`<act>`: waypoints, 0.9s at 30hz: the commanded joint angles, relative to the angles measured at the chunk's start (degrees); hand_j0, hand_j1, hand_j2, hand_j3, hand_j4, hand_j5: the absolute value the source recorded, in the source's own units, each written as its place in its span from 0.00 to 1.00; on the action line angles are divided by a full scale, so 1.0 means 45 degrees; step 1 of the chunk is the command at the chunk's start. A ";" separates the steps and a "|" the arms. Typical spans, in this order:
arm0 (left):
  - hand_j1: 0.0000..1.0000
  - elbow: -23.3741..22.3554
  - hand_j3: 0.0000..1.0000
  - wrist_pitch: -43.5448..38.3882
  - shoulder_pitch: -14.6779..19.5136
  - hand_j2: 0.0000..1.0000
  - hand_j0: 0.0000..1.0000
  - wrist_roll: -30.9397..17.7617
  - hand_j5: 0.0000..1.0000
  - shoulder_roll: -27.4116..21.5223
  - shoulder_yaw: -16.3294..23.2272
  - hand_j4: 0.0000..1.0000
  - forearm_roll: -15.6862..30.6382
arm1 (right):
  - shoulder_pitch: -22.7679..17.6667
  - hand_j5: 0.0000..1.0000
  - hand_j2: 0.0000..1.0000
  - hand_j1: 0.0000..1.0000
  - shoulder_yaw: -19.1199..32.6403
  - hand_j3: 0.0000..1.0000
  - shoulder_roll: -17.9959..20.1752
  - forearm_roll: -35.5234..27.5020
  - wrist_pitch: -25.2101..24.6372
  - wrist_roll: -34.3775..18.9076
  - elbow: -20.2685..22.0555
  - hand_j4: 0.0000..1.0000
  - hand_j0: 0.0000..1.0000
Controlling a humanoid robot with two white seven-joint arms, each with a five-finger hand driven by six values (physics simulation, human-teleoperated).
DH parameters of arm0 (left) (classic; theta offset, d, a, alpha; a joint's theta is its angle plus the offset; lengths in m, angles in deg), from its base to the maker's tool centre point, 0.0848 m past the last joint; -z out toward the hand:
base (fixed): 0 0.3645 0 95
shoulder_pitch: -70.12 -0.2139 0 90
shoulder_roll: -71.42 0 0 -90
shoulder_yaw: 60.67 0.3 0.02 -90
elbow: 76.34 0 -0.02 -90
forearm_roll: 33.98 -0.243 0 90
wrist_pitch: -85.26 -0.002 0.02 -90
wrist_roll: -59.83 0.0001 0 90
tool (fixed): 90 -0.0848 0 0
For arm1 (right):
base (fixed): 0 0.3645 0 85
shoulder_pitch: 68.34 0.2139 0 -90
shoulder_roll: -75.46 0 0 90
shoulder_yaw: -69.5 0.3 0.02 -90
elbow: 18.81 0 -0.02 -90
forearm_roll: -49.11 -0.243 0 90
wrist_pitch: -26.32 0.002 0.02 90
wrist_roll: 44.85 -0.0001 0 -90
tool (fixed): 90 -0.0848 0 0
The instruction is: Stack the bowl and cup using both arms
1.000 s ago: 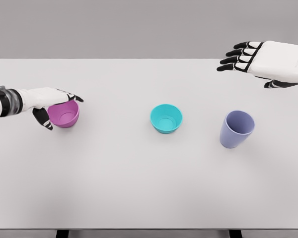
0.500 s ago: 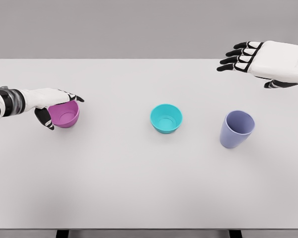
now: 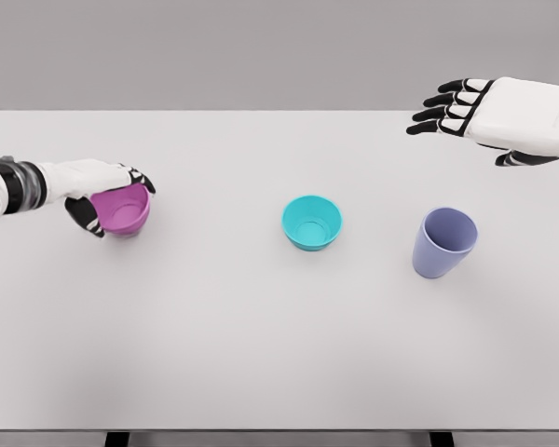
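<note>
A pink bowl (image 3: 124, 211) sits at the left of the white table (image 3: 261, 326), slightly tipped, with my left hand (image 3: 107, 191) shut on its rim and left side. A teal bowl (image 3: 311, 222) stands upright in the middle of the table. To its right is a lavender cup (image 3: 443, 242), upright and untouched. My right hand (image 3: 466, 107) hovers high above the back right of the table, fingers spread and holding nothing, well apart from the cup.
The table's far edge runs along the top under a grey wall. Its front edge shows near the bottom, with dark legs below.
My left hand has closed tighter on the pink bowl and lifted or tilted it slightly up and to the right. The right hand, teal bowl and cup have not moved.
</note>
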 commanded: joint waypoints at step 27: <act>0.73 0.1674 0.73 0.0010 0.0996 0.73 0.73 0.0008 0.73 0.1710 -0.0008 0.73 -0.0029 | 0.0000 1.00 1.00 1.00 0.0005 1.00 0.0013 -0.0049 -0.0036 0.0007 -0.0013 1.00 1.00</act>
